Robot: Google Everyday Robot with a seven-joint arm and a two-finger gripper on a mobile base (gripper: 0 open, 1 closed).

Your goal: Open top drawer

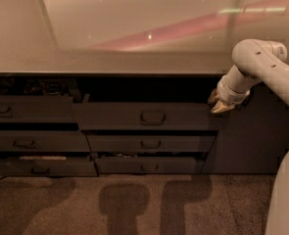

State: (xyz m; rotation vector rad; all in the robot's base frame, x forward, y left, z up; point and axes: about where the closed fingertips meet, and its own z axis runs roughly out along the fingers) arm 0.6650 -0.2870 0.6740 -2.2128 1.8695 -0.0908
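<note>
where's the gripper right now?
Right side of the camera view: the gripper sits at the upper right corner of the top drawer, just under the countertop and well right of the drawer's handle.

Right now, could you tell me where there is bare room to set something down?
The countertop above the drawers looks bare along its length. Crowded: the gripper sits at the top drawer's right end; clutter fills the upper-left drawer.
</note>
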